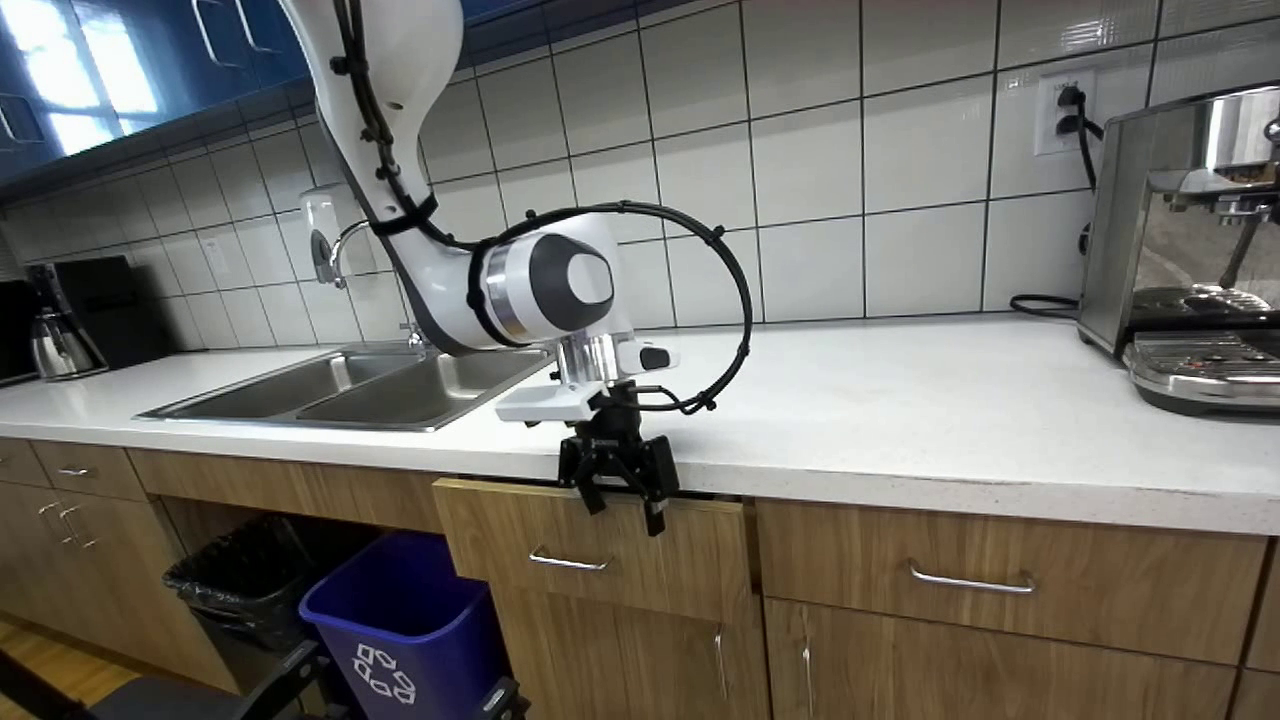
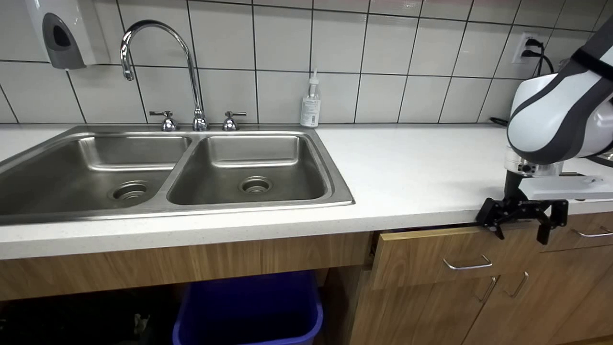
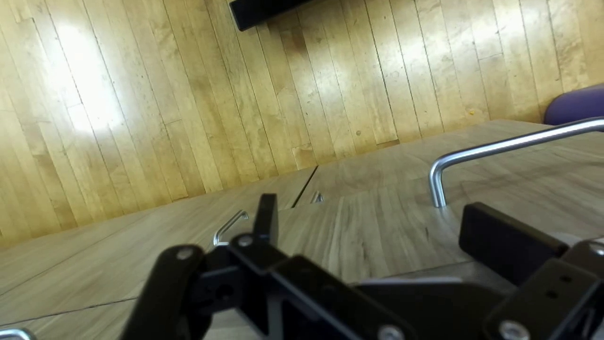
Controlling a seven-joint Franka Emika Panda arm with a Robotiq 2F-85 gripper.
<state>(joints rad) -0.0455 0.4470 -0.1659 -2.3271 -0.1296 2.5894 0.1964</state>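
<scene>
Wide apart stand the fingers of my gripper, pointing down at the front edge of the white counter, and nothing is between them. A wooden drawer is pulled out a little, its top edge showing past the counter in both exterior views. My gripper is by the upper part of that drawer front; whether a fingertip touches it I cannot tell. The drawer's metal handle sits lower and to one side of the fingers. In the wrist view this handle lies beyond the right finger.
A double steel sink is set in the counter. A soap bottle stands behind it. An espresso machine occupies the counter's far end. Below are a blue recycling bin, a black-lined bin and a neighbouring drawer.
</scene>
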